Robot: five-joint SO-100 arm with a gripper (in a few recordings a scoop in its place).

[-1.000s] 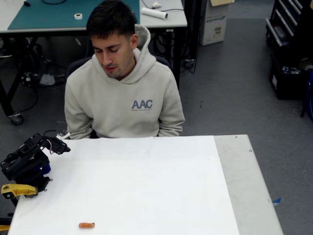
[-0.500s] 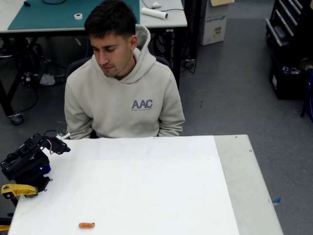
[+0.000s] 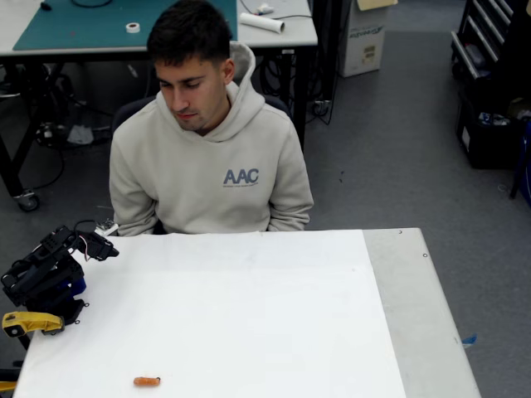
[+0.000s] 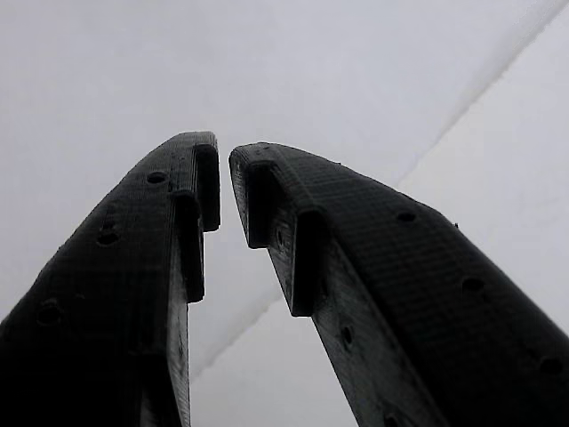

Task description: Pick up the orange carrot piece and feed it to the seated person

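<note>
Little has changed over the last second: the person (image 3: 207, 157) has shifted his head slightly, still looking down toward the left of the table, while the arm and the carrot sit where they were.

The arm (image 3: 46, 274) is folded up at the left edge of the table (image 3: 249, 315) in the fixed view, a dark bundle of links with a blue part beneath and thin wires looping over its top. A yellow piece (image 3: 31, 322) sticks out near its base, just off the white surface.

In the wrist view the gripper (image 4: 224, 173) points at plain white surface. Its two black fingers (image 4: 124, 294) converge until the tips stand a narrow sliver apart, so I'd call it nearly closed, with nothing held between them. A faint line runs across the white behind them, possibly a sheet's edge; the picture is too pale to be sure.

The carrot (image 3: 147, 381) lies flat on the white sheet near the front edge, left of centre, well apart from the arm and on the opposite side of the table from the person, who sits behind the far edge in a beige hoodie.
</note>
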